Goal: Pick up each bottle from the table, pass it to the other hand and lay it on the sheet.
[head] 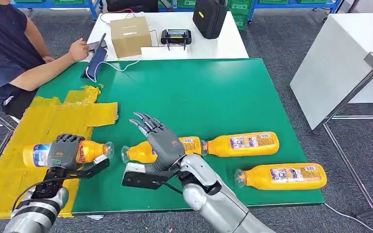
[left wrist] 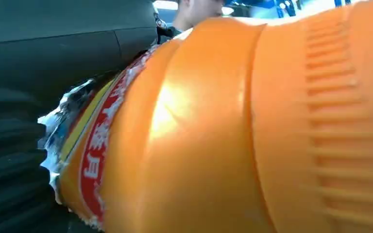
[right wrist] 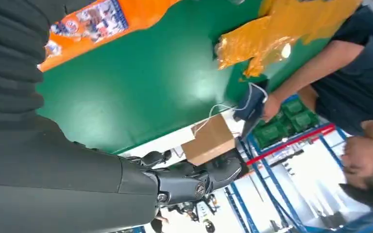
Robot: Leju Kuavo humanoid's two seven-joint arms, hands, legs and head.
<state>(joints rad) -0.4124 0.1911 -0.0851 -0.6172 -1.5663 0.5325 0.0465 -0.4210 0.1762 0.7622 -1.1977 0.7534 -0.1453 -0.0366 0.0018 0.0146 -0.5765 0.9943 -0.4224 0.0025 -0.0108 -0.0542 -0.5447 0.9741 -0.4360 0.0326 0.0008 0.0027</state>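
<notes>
My left hand point(head: 65, 153) grips an orange juice bottle point(head: 93, 150) around its middle, low over the yellow sheet point(head: 39, 121) at the table's left. The bottle lies sideways with its clear cap toward the right. In the left wrist view that bottle point(left wrist: 223, 136) sits close against the hand point(left wrist: 9, 145). My right hand point(head: 158, 141) is open with its fingers stretched out. It hovers over a second bottle point(head: 141, 153) lying on the green mat point(head: 199, 97). Two more bottles point(head: 243, 144) point(head: 281, 175) lie to the right. The right wrist view shows the hand point(right wrist: 53, 184) with a labelled bottle point(right wrist: 92, 24) beyond it.
A person point(head: 9, 53) sits at the far left, a hand on a phone stand point(head: 94, 60). A cardboard box point(head: 130, 35), a controller point(head: 176, 37) and a black case point(head: 210, 17) stand on the white table behind. A white table point(head: 335, 63) stands at the right.
</notes>
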